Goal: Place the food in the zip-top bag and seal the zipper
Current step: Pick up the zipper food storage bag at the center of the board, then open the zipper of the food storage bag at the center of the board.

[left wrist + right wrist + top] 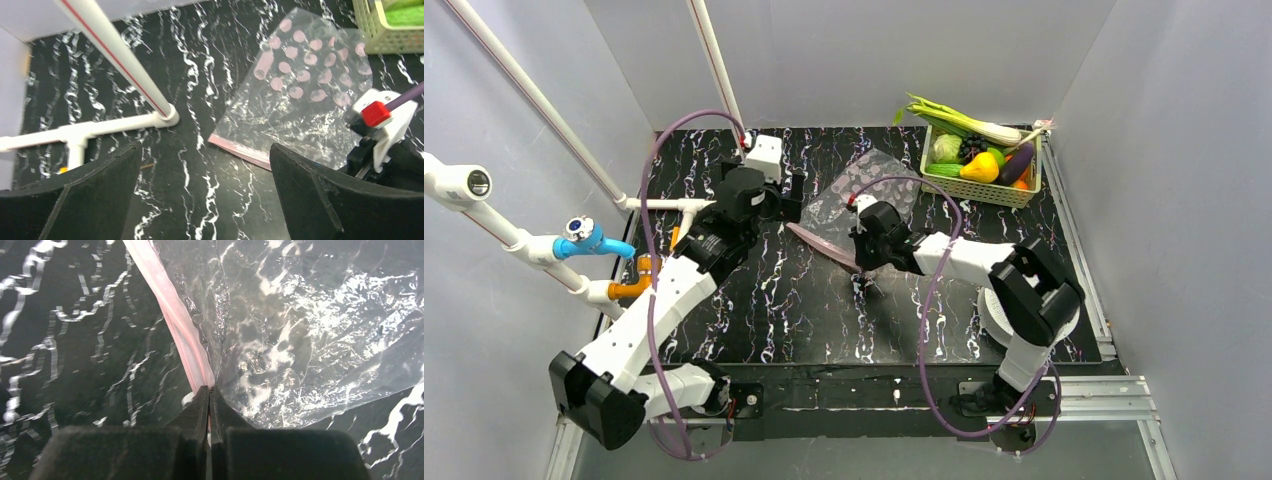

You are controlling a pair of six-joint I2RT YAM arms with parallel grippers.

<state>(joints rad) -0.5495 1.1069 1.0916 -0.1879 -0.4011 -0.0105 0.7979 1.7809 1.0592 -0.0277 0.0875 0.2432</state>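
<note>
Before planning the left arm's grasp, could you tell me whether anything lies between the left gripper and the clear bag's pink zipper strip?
Nothing visible does: only bare black marbled table separates the open left gripper from the pink zipper strip of the clear plastic bag. The right gripper pinches that strip farther along.

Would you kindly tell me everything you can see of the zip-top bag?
The zip-top bag is thin, clear, crinkly plastic with pink dots on its far half, and looks empty. It lies on the black marbled table, left of the basket. A pink zipper runs along its near edge; the right gripper has its fingers shut on one end of it. The left gripper is open, apart from it.
</note>
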